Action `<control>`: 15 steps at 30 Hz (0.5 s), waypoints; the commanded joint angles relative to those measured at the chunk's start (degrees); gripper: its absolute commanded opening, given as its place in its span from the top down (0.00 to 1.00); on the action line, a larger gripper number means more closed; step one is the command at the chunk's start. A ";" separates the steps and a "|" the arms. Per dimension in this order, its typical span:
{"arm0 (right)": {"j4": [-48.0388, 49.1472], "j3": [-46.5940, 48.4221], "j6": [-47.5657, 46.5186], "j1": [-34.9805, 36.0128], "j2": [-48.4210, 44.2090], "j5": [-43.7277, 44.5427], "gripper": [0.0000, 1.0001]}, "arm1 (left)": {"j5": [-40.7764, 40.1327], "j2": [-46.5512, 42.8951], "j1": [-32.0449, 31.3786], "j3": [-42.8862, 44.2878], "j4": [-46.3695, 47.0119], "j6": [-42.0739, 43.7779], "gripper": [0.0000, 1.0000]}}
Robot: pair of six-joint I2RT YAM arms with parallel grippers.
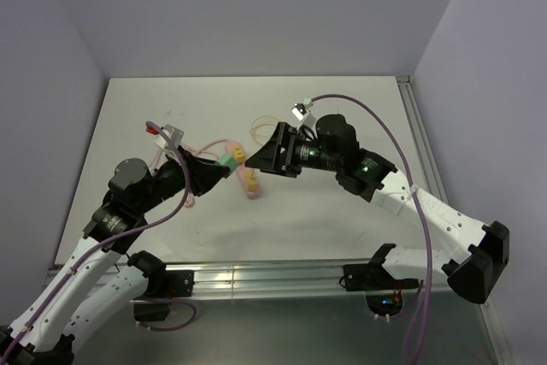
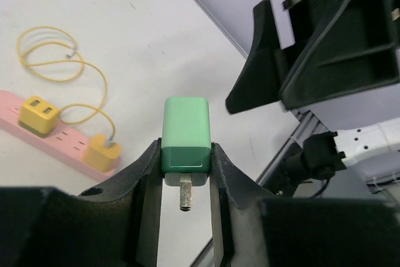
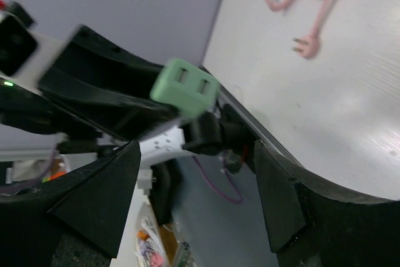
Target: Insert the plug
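Left gripper [image 2: 185, 150] around plug [image 2: 185, 123], sides covered

A yellow charger [image 2: 102, 152] trails a looped cable [image 2: 109, 117] across the table [image 2: 125, 17].

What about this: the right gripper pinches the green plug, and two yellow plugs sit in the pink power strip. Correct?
Not quite. The left gripper pinches the green plug, as the left wrist view shows; the right gripper stands open and empty. The two yellow plugs do sit in the pink power strip.
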 commanded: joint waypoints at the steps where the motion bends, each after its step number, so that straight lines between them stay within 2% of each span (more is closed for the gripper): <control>1: 1.11 7.63 4.10 0.24 2.50 -1.14 0.20 | -3.03 -0.46 0.02 4.38 -1.34 5.39 1.00; 7: -2.77 16.07 8.93 0.24 11.90 -8.79 0.23 | -1.80 -4.33 -0.07 3.41 0.07 8.99 0.99; 15: -6.55 21.61 8.50 0.95 17.10 -10.20 0.27 | -1.18 -4.33 0.02 4.20 -1.86 10.22 0.99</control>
